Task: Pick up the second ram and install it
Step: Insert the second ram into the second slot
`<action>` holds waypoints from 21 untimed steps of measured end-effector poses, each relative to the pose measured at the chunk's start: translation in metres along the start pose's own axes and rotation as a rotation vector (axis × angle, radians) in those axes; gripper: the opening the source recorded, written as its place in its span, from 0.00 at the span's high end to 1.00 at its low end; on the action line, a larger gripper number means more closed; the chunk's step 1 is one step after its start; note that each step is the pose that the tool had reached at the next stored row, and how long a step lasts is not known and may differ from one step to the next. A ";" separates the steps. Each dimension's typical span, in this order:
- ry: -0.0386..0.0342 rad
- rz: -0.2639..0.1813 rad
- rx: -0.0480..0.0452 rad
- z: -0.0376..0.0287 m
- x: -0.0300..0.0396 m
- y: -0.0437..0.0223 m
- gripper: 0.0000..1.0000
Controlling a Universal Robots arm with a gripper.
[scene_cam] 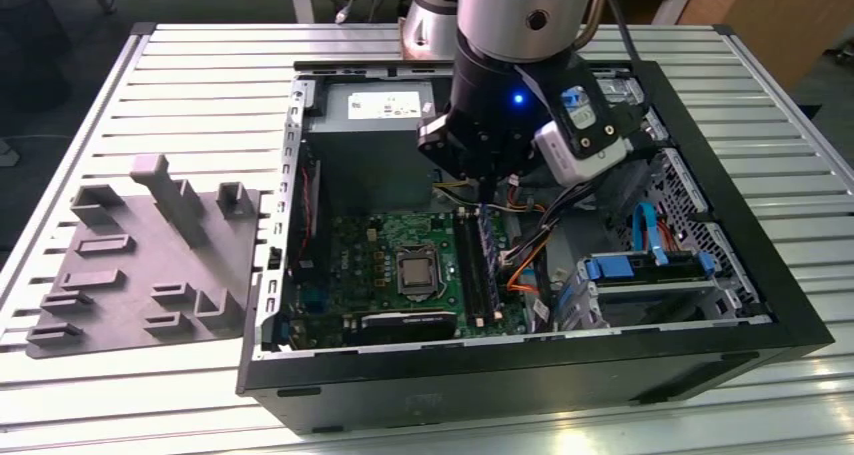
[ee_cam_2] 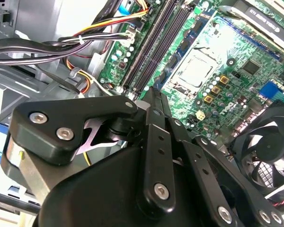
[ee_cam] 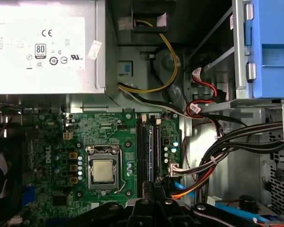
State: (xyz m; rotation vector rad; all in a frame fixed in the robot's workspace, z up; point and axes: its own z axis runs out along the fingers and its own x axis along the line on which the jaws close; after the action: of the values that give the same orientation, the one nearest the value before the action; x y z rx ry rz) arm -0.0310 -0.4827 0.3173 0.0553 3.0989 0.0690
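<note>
The tool (ee_cam: 154, 183) hangs above the motherboard's (ee_cam: 47, 142) memory slots (ee_cam: 143, 146), fingers drawn narrow, almost together; they pinch a ram stick. The stick (scene_cam: 490, 265) is not yet seated in a slot. One grey fixture (scene_cam: 147, 265) lies on the bench (scene_cam: 200, 65).

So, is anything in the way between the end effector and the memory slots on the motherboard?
Nothing visible. In the first wrist view the end effector hangs over one end of the memory slots with only the held ram stick between; the cables run beside the motherboard, clear of them.
</note>
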 end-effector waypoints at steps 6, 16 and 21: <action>0.0000 0.000 0.0001 0.0016 0.0002 -0.0001 0.89; 0.0001 0.000 0.0001 0.0041 0.0004 -0.0002 0.89; 0.0000 0.000 0.0000 0.0051 0.0005 -0.0002 0.89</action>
State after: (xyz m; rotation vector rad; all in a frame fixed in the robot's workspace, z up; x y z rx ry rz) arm -0.0312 -0.4827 0.3122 0.0553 3.0989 0.0690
